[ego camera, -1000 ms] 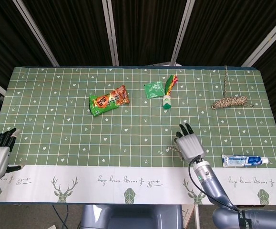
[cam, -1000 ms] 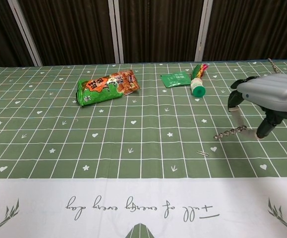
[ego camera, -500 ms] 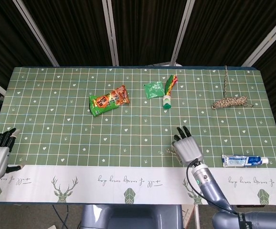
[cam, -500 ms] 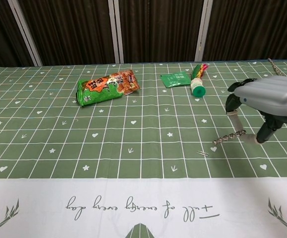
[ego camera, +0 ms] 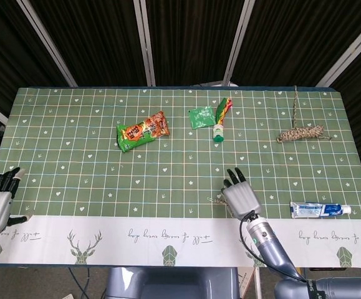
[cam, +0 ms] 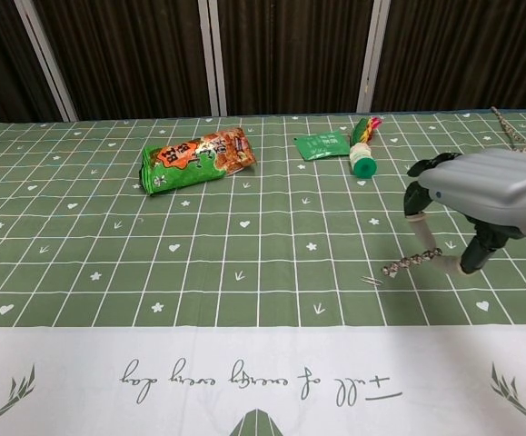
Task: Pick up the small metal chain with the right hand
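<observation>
My right hand point(cam: 485, 195) moved left carrying the chain point(cam: 412, 262) above the table, fingertips pinching its end, so it's already lifted.

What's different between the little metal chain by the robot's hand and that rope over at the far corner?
The chain is thin, silvery metal stretched in a short, nearly straight line; the rope is thick, tan fibre bunched into a bundle with one loose tail. The chain is held up at the right hand, between its fingertips; the rope sits alone, nothing touching it. Only the rope lies flat on the green tablecloth.
</observation>
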